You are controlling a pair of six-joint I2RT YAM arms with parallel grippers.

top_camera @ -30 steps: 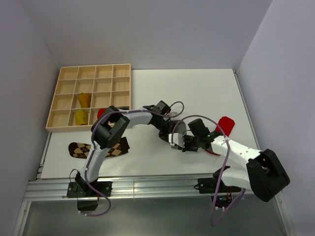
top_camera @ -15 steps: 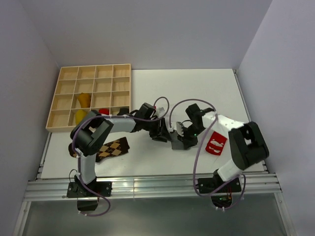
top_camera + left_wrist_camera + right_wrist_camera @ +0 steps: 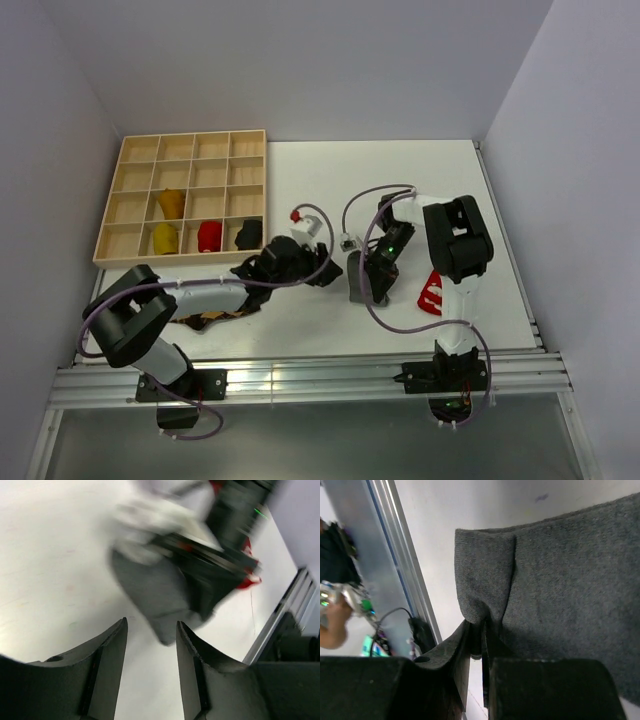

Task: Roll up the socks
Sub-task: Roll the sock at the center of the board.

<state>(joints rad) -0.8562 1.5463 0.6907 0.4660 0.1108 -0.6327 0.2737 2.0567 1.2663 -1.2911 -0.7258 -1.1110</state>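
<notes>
A plain grey sock [image 3: 356, 279] lies on the white table between the two grippers. My right gripper [image 3: 377, 287] is shut on a fold at that grey sock's [image 3: 560, 575] edge; the cloth is pinched between its jaws [image 3: 483, 636]. My left gripper [image 3: 324, 270] sits just left of the sock, open and empty, and the blurred grey sock [image 3: 152, 592] lies just beyond its fingertips [image 3: 150, 630]. A red sock with white marks [image 3: 431, 292] lies right of the right gripper. A brown-tan argyle sock [image 3: 212, 318] peeks out under the left arm.
A wooden compartment tray [image 3: 140, 150] stands at the back left. It holds two mustard bundles [image 3: 171, 203] [image 3: 164, 238], a red bundle [image 3: 209, 236] and a dark bundle [image 3: 248, 234]. A metal rail [image 3: 300, 378] runs along the table's near edge.
My left gripper has opened, let go of the grey sock and drawn back to the left. My right gripper has closed on the sock's edge, and its arm has swung upright.
</notes>
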